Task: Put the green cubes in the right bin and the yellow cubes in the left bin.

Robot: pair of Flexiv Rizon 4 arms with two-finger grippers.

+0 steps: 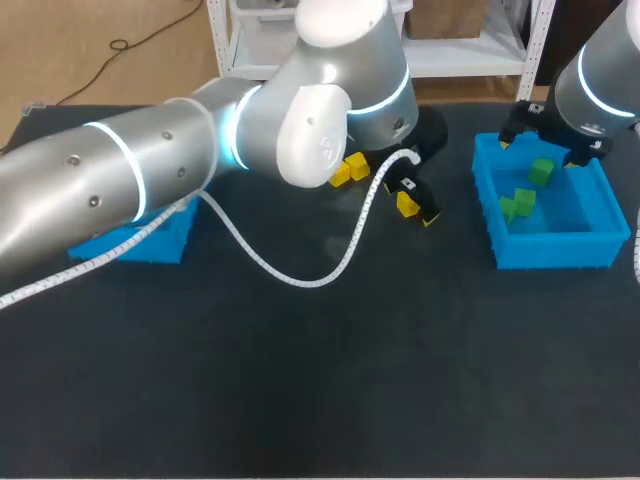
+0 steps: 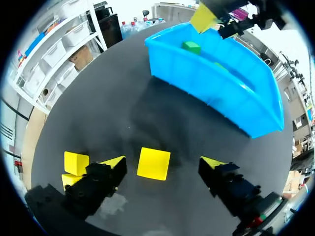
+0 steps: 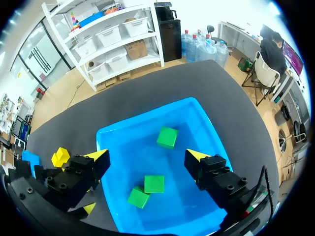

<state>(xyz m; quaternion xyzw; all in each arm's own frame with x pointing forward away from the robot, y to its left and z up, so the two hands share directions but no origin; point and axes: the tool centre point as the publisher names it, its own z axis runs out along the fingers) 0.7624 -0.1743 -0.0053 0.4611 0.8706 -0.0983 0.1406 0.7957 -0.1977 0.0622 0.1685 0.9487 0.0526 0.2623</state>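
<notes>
Closest in the head view, the left arm [image 1: 150, 170] lies across from the left edge past the middle of the table [image 1: 300, 380] and hides most of the left bin [image 1: 150, 240]. The left gripper [image 1: 415, 198] stands over a yellow cube [image 1: 405, 205], with two more yellow cubes [image 1: 350, 170] near it. The right gripper [image 1: 545, 125] hangs at the far rim of the right bin [image 1: 555, 250], which holds green cubes [image 1: 541, 171].

From the left wrist, the left gripper is spread wide. The yellow cube lies on the table between its fingers, apart from both. The other two yellow cubes sit just beside one finger, and the right bin is ahead.

From the right wrist, the right gripper is wide open, holds nothing and hangs above the right bin. Three green cubes lie on the bin's floor. Two of the yellow cubes show on the table outside the bin.
</notes>
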